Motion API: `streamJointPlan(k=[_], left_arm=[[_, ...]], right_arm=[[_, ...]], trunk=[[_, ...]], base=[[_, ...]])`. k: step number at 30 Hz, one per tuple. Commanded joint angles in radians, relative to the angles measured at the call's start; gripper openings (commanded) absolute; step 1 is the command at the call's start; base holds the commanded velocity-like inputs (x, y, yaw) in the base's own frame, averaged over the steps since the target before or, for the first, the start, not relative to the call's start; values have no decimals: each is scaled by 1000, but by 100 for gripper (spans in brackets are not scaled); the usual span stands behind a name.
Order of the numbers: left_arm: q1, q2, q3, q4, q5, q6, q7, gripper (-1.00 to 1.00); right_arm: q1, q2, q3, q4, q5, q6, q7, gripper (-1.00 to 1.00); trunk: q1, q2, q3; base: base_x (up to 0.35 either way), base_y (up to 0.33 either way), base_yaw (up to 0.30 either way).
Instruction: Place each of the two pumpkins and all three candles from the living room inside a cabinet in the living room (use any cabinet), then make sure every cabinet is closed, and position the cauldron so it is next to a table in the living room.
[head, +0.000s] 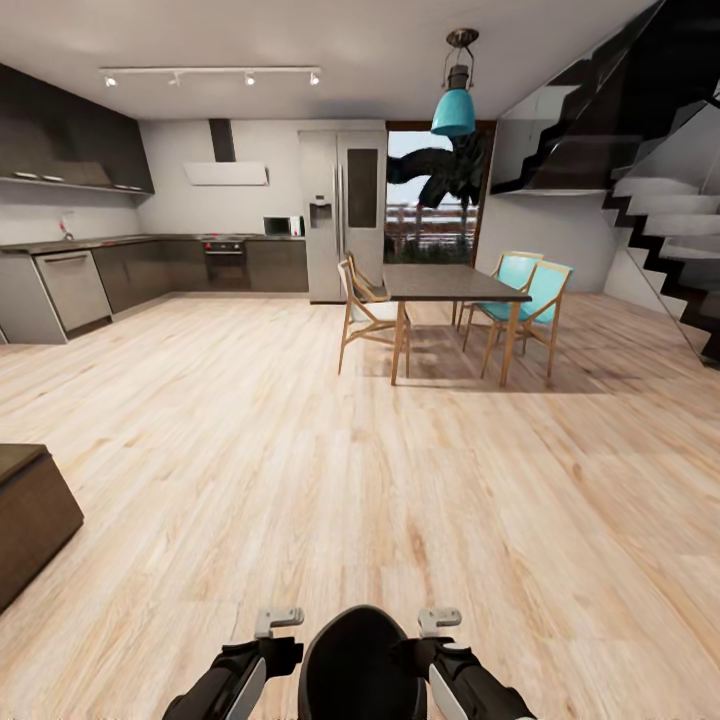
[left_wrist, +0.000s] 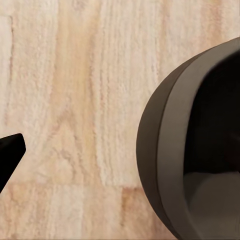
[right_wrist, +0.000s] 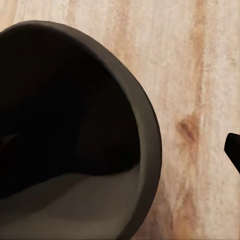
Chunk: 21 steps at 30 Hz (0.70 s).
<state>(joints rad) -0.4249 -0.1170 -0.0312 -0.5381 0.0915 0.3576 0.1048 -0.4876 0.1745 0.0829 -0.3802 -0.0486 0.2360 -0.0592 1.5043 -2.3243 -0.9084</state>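
A black round cauldron (head: 358, 665) sits low between my two forearms at the bottom of the head view. Its dark hollow and thick rim appear in the left wrist view (left_wrist: 200, 150) and the right wrist view (right_wrist: 75, 130), above the wood floor. One black fingertip of the left gripper (left_wrist: 10, 155) stands well clear of the cauldron's outer wall, and so does one fingertip of the right gripper (right_wrist: 234, 150). The other finger of each is hidden. A corner of the low dark-brown cabinet (head: 30, 510) juts in at the left. The pumpkins and candles are out of view.
Ahead stands a dark-topped table (head: 450, 283) with wooden chairs (head: 365, 310) and turquoise chairs (head: 530, 300). Kitchen counters (head: 120, 270) line the far left, a fridge (head: 340, 210) stands at the back, and stairs (head: 670, 230) rise on the right. Wide wood floor (head: 300, 450) lies between.
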Motion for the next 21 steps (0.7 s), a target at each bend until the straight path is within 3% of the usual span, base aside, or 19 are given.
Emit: streamJointPlan(k=[1,7,14,21], left_arm=[[0,0,-3,-2,10,3,7,100],[0,0,-3,-2,10,0,7,100],[0,-1,-5,7,8,-2,7,100],[0,-4,-9,39,4,-47,7,100]], right_arm=[[0,0,5,-1,-5,6,-6,100],[0,0,5,0,-5,2,1,100],[3,0,5,0,-5,-27,66,100],[3,0,5,1,-5,-45,75,100]], trunk=[[4,-8,-4],[27,-50,-23],[54,-99,-45],[80,-148,-67]], base=[[0,0,0],[0,0,0],[0,0,0],[0,0,0]])
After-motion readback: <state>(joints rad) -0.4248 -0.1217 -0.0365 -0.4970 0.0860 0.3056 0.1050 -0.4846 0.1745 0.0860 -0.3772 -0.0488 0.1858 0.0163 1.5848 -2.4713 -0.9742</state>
